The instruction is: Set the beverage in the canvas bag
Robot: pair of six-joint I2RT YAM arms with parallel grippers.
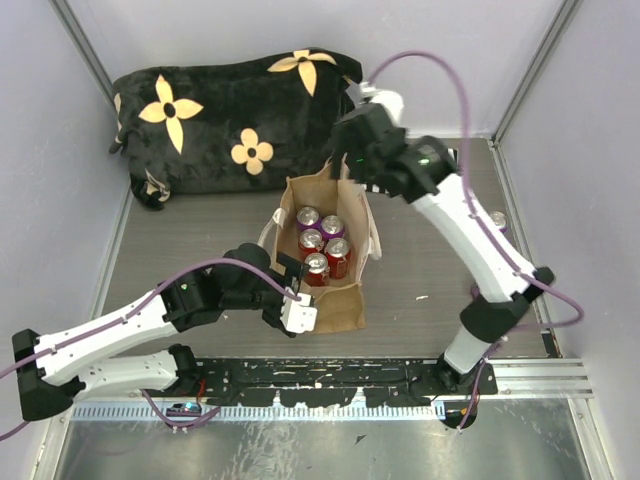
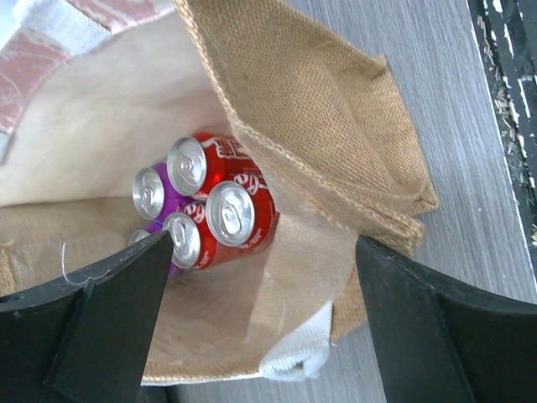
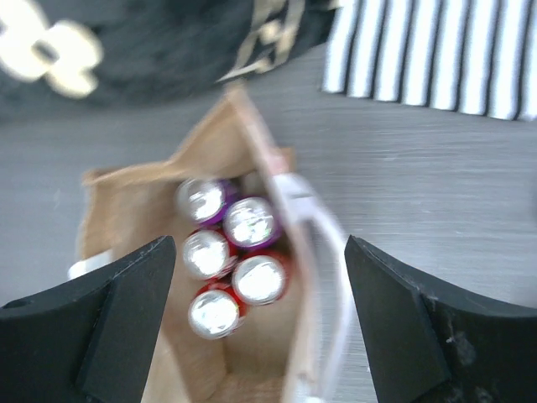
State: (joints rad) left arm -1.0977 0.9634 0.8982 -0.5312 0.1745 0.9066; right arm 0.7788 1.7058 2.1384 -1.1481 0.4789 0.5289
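Note:
The canvas bag (image 1: 340, 300) stands open in the middle of the table, with several red and purple beverage cans (image 1: 322, 245) upright inside. My left gripper (image 1: 290, 297) is open at the bag's near left rim. In the left wrist view its jaws (image 2: 262, 252) straddle the rim and a cream handle (image 2: 294, 361) without closing on them, and the cans (image 2: 210, 210) show inside the bag (image 2: 336, 109). My right gripper (image 1: 348, 168) is open and empty above the bag's far edge. Its wrist view (image 3: 260, 248) looks down on the cans (image 3: 226, 252) and the bag (image 3: 126, 210).
A black flowered blanket (image 1: 230, 110) lies behind the bag. Another can (image 1: 497, 221) stands on the table at the right, partly hidden by my right arm. A black-and-white striped cloth (image 3: 445, 50) shows in the right wrist view. Walls enclose the table.

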